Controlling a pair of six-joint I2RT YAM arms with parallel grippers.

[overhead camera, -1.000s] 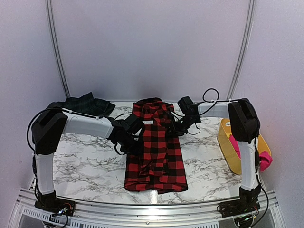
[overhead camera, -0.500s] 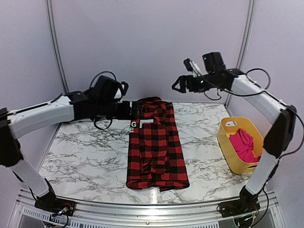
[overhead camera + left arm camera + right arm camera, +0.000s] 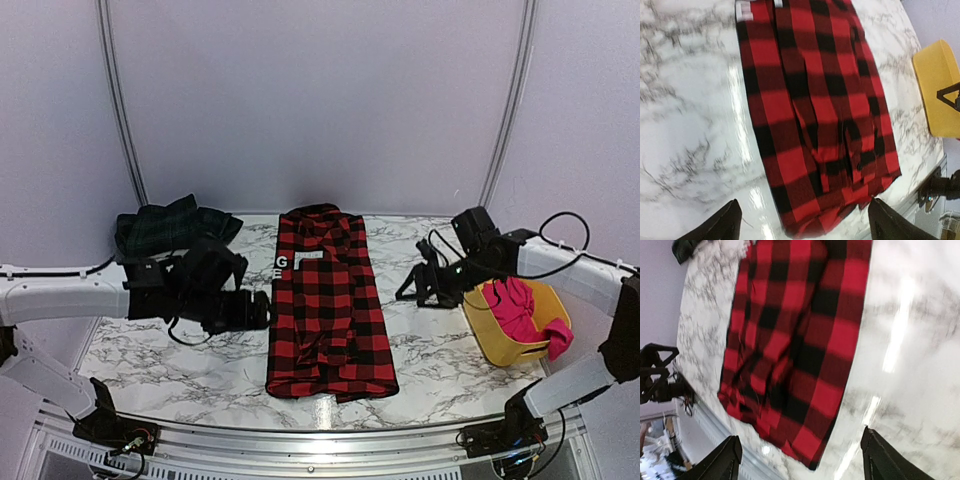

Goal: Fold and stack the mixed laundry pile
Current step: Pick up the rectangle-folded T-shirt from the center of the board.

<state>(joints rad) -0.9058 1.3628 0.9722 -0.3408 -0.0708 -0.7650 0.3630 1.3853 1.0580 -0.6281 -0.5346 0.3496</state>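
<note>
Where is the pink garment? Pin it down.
In the top view, the pink garment sits in the yellow tub on the table's right side, just right of the right hand.

A robot test booth rather than a home: plain lilac walls [image 3: 320, 100] and curved metal poles [image 3: 118, 100] close in a marble-patterned bench [image 3: 430, 350], with two cabled arms [image 3: 60, 297] bolted to an aluminium rail [image 3: 250, 437] at its near edge.

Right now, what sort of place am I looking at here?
Probably a robot test booth, not a home: plain lilac walls enclose a marble-patterned table, a left arm and right arm stand on a metal rail, and a red-and-black checked garment lies staged.
</note>
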